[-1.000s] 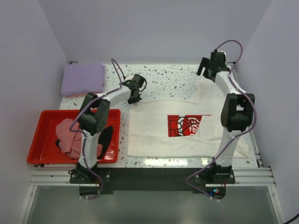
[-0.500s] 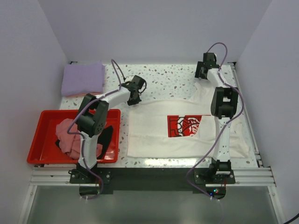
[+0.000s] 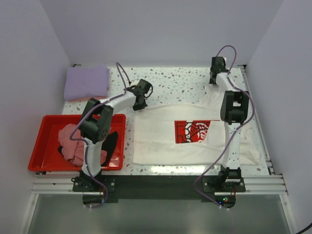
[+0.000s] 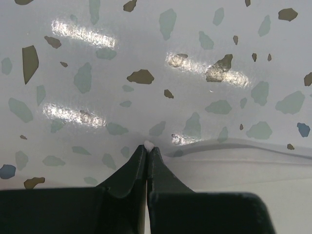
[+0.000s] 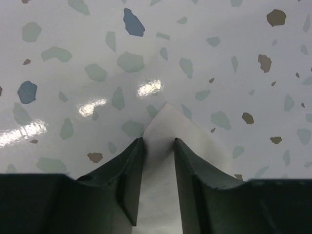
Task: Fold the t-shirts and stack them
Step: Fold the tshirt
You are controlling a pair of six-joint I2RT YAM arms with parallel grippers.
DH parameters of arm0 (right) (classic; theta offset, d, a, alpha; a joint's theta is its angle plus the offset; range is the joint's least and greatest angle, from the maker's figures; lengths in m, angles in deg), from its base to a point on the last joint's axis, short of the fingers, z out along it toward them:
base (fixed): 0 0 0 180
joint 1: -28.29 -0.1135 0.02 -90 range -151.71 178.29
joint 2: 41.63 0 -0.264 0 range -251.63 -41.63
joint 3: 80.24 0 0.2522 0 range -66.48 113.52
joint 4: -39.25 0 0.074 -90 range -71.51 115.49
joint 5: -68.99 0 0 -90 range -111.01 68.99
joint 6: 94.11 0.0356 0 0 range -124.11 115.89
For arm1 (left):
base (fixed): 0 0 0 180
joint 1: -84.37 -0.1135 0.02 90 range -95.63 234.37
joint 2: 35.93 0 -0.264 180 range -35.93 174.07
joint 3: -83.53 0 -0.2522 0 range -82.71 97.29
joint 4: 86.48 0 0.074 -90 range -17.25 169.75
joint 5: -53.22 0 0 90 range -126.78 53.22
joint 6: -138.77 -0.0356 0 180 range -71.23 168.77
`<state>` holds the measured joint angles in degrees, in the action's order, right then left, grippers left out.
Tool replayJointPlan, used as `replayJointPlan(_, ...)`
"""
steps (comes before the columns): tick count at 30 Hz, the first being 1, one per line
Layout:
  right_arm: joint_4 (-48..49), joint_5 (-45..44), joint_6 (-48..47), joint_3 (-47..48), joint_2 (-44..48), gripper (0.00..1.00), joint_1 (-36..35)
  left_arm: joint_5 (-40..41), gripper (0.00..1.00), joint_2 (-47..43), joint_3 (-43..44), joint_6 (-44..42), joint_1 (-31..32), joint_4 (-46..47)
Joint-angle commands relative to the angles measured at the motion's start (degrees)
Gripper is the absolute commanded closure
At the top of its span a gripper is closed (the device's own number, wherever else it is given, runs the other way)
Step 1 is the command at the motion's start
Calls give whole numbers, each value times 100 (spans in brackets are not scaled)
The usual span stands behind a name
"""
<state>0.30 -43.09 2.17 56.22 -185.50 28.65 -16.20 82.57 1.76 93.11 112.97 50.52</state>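
The cream-white t-shirt (image 3: 161, 139) lies spread on the table, its red chest print (image 3: 192, 130) facing up. My left gripper (image 3: 140, 102) is at the shirt's far left corner. In the left wrist view it (image 4: 147, 148) is shut, with a nub of cream cloth pinched at the tips and the shirt's edge (image 4: 234, 161) running off to the right. My right gripper (image 3: 213, 82) is down at the far right corner. In the right wrist view its jaws (image 5: 158, 141) stand apart on either side of the pointed cloth corner (image 5: 165, 122).
A folded lavender t-shirt (image 3: 87, 82) rests at the back left. A red tray (image 3: 36, 146) at the front left holds a crumpled pink t-shirt (image 3: 73, 141) and a black one (image 3: 111, 144). White walls stand close on three sides.
My right arm reached farther back and came down onto the shirt's far right corner, its jaws narrowing around it. The left arm has stayed still.
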Motion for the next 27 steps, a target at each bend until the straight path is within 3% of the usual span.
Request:
replayJointPlan(1, -232, -410, -145, -228, 307, 67, 34, 95, 100, -275, 0, -48, 23, 76)
replayJointPlan(6, -162, -420, -92, -430, 430, 87, 43, 87, 100, -292, 8, -48, 23, 84)
replayJointPlan(8, -188, -332, -49, -396, 439, 100, 43, 87, 100, -301, 8, -39, 23, 84)
replayJointPlan(15, 575, 134, 198, -1167, 1228, 100, 34, 87, 100, -424, 26, -39, 40, 85)
replayJointPlan(22, 2130, -6, 338, -3354, 3047, 100, 34, 96, 100, -758, -281, -4, 199, 287)
replayJointPlan(27, 2080, -357, 312, -4059, 3804, 100, 34, 131, 100, -995, -492, 83, 225, 243)
